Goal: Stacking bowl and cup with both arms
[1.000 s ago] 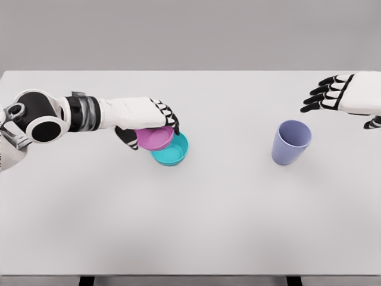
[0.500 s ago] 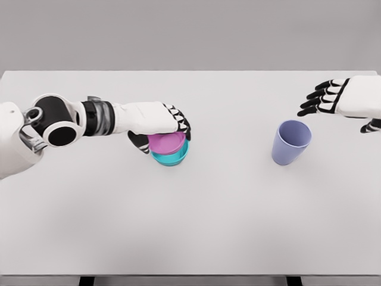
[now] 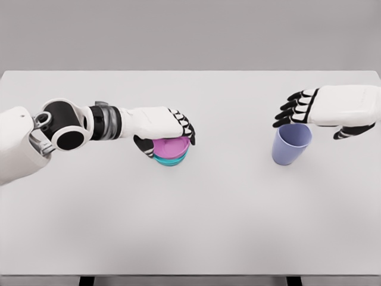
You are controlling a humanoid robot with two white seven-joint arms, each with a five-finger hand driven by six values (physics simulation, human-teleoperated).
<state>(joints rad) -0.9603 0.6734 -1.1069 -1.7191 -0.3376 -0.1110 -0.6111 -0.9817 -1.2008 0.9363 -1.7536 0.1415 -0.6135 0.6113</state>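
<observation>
Gripping the pink bowl (image 3: 171,146) left of center, the left robot hand (image 3: 164,126) seats it inside the teal bowl (image 3: 172,159); the right robot hand (image 3: 324,107), fingers spread, hovers above the lavender cup (image 3: 290,145) on the white bench (image 3: 196,220).

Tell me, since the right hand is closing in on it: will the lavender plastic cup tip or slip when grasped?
The lavender plastic cup stands upright, taller than wide and narrower at its base, so a sideways nudge from the right hand could probably tip it. It looks empty and thin-walled, likely light. Its smooth, tapered wall may slip upward through loose fingers.
</observation>
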